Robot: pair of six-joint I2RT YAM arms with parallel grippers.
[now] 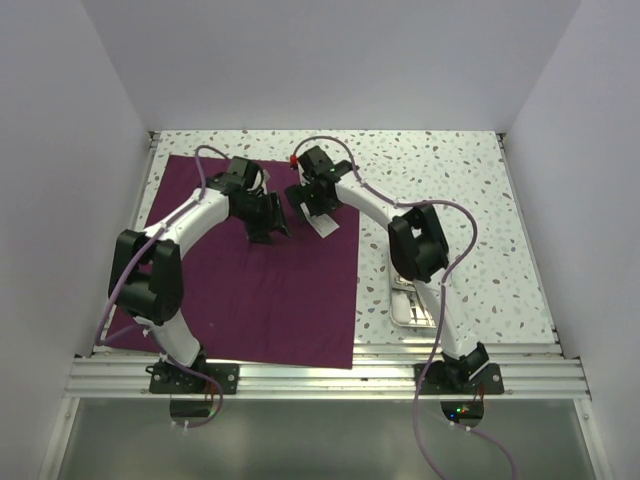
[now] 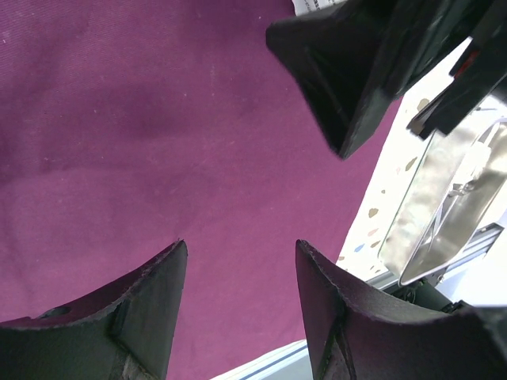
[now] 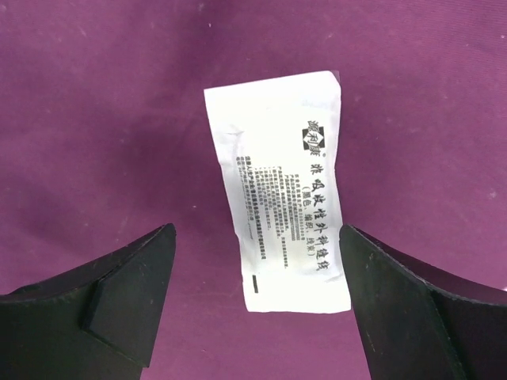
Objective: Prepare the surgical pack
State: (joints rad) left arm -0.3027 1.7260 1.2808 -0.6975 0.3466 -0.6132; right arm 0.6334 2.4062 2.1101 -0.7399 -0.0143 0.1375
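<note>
The maroon cloth (image 1: 260,300) is lying flat on the speckled table (image 1: 450,180), with the steel tray (image 1: 410,312) sitting near its right edge. The left gripper (image 2: 242,261) and right gripper (image 3: 257,229) are hanging open, gripping nothing. The white packet (image 3: 281,190) is lying on the cloth beneath the right gripper.

open cloth (image 1: 270,310) nearside, tray (image 1: 407,312) obstructing right

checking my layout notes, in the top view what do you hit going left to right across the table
left gripper → white packet → steel tray; the right gripper hangs over the packet, so it is left out
</note>
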